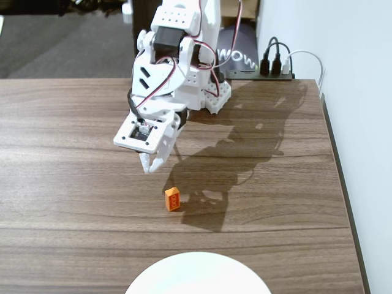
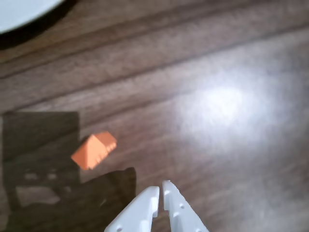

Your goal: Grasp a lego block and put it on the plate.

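Note:
The orange lego block (image 1: 173,199) stands on the wood table, a little in front of and to the right of my gripper (image 1: 150,165) in the fixed view. In the wrist view the block (image 2: 94,150) lies up and to the left of my gripper (image 2: 161,189), apart from it. The two white fingers are closed together with only a thin slit between them and hold nothing. The white plate (image 1: 196,274) shows at the bottom edge of the fixed view and as a white arc (image 2: 21,12) at the top left of the wrist view.
The arm's base stands at the back of the table (image 1: 73,184). A black power strip with plugs (image 1: 275,64) sits at the back right. The table's right edge (image 1: 343,196) runs along a white wall.

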You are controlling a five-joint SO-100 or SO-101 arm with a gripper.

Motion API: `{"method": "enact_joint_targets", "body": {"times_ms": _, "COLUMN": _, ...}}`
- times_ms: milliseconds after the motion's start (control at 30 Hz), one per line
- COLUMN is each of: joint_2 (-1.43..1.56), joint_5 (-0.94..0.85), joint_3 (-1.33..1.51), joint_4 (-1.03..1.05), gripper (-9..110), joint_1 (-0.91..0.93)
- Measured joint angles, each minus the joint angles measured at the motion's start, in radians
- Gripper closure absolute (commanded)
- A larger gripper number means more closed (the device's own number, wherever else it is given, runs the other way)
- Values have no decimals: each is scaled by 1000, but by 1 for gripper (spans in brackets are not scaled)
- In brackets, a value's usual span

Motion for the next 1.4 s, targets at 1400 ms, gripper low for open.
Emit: {"method": "enact_joint_targets", "body": {"times_ms": 1400, "joint_2": -190, "joint_5": 29, "joint_3": 63, "joint_4": -339, "gripper": 101, "joint_1": -219}}
